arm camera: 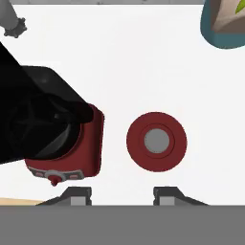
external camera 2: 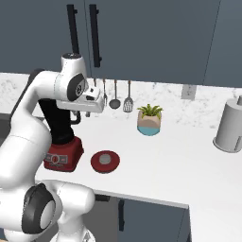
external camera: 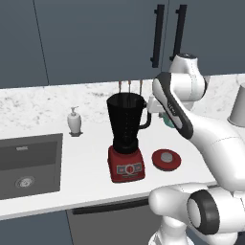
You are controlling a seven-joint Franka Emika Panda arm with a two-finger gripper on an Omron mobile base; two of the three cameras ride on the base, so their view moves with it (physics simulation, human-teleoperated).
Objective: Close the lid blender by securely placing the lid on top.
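Observation:
The lid, a red disc with a grey knob, lies flat on the white counter just right of the blender; it also shows in the base views. The blender stands upright, its black jar open at the top, on a red base with buttons. My gripper hangs above the counter, over the gap between blender base and lid. It is open, with nothing between its fingers. In the right base view the arm covers part of the blender.
A white soap dispenser and a sink lie left of the blender. A potted plant stands behind the lid, utensils hang on the wall, and a paper towel roll stands far right. The counter's front edge is near.

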